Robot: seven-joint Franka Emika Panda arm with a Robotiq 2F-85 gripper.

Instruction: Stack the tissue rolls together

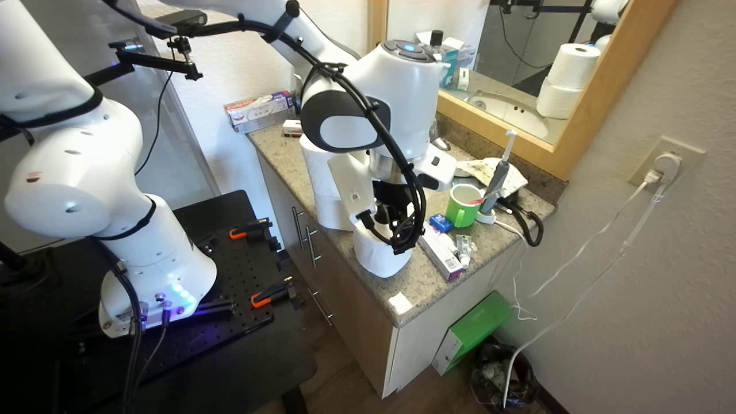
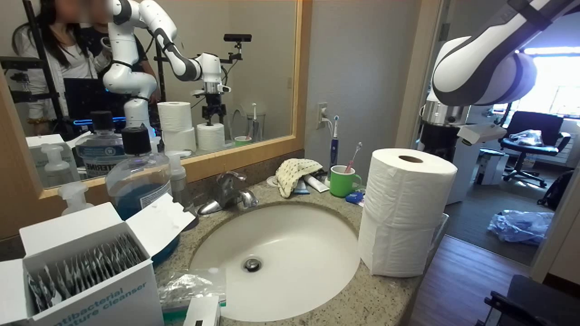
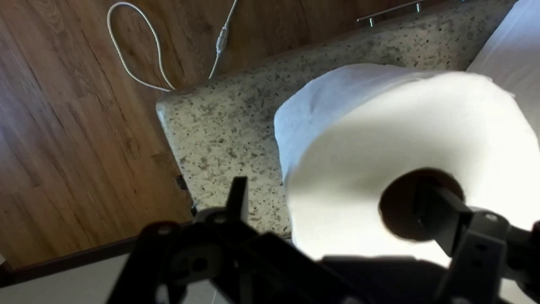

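Exterior view: mug [image 2: 341, 183] holds toothbrush [image 2: 349, 167]; wrist view: tool [image 3: 332, 188] spread apart at tissue roll [image 3: 354, 202].

In an exterior view the camera looks down from high and well back, the arm's base [image 1: 164, 264] left, the counter [image 1: 422, 288] mid-scene, the mirror [image 1: 506, 75] far right. In an exterior view, with an open box [image 2: 99, 296] close at near left, the camera faces across the sink [image 2: 299, 253] toward the green mug [image 2: 341, 182]. Both exterior views share counter, mirror and green mug. The wrist view looks down from very near a tissue roll [image 3: 354, 169], onto the counter's corner and the floor [image 3: 84, 147]
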